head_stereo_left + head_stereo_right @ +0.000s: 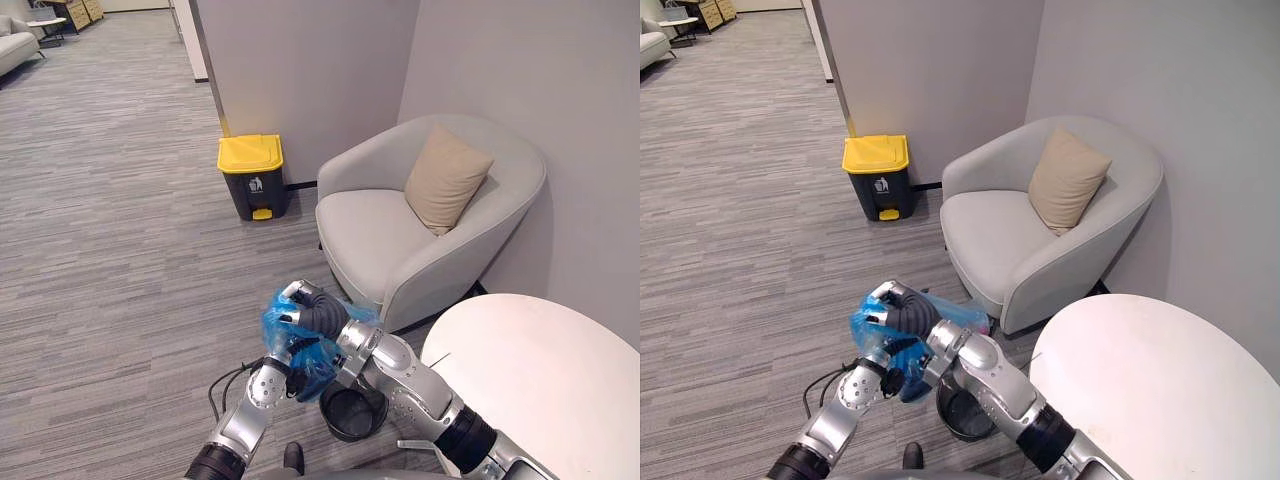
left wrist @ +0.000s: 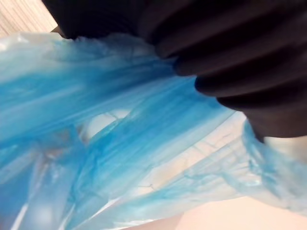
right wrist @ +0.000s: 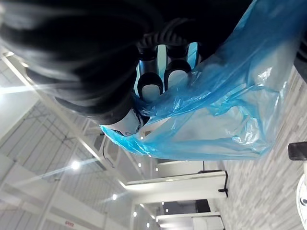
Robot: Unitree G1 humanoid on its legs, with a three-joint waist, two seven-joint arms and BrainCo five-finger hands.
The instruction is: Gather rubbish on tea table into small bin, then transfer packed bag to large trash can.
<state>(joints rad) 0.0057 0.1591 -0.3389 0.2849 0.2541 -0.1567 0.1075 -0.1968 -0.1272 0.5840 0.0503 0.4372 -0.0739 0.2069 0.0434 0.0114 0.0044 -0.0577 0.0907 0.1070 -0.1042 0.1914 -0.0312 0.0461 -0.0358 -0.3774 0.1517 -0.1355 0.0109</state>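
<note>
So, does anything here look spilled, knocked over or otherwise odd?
Nothing stands out. The blue bag is bunched up off the floor, gripped by the right hand, with the left hand against it lower down. The small bin stands upright below, and the trash can has its lid shut.

An office lounge: grey striped carpet (image 1: 110, 230) runs wide past plain grey walls (image 1: 300, 70). A grey tub armchair (image 1: 380, 240) with a beige cushion (image 1: 445, 178) sits by a round white counter (image 1: 540, 370). A yellow-lidded bin (image 1: 252, 176) stands at the wall, and a sofa (image 1: 15, 45) shows far off.
</note>
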